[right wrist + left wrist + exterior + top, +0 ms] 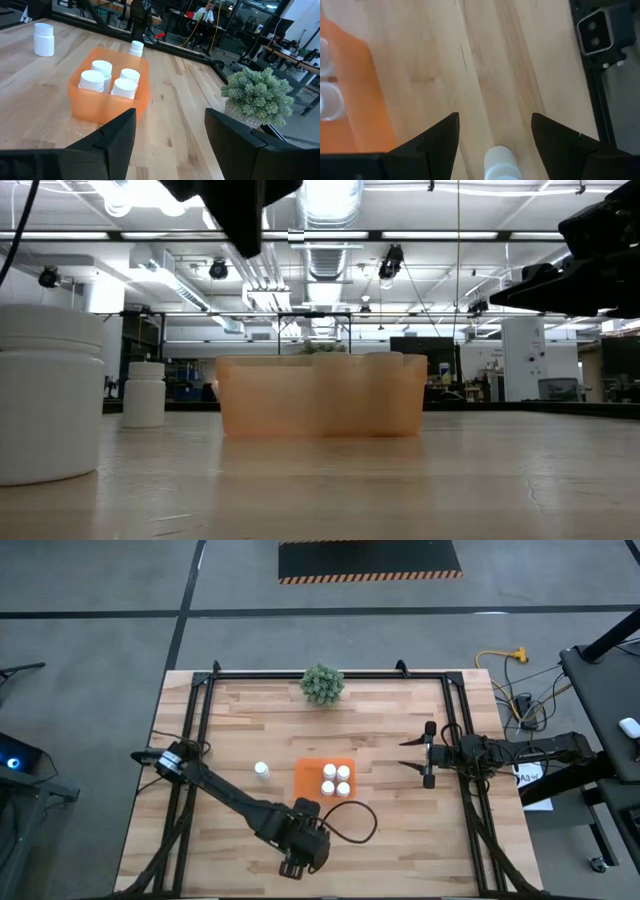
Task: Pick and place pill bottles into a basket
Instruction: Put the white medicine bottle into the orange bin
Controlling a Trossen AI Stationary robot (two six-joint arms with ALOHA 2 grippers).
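High view: we see the orange tray (312, 780) near the middle of the table (400, 730), with four bottles (336, 780) standing in its right part. A fifth bottle (261, 771) stands upright on the wood, left of the tray and apart from it. Our left gripper (492, 132) hangs over the near edge with fingers apart, and a sixth bottle (500, 162) stands on the table below them, not clamped. Our right gripper (428, 754) waits at the table's right side, its fingers also apart and empty, pointed toward the tray. A small green plant (322, 684) sits at the far edge.
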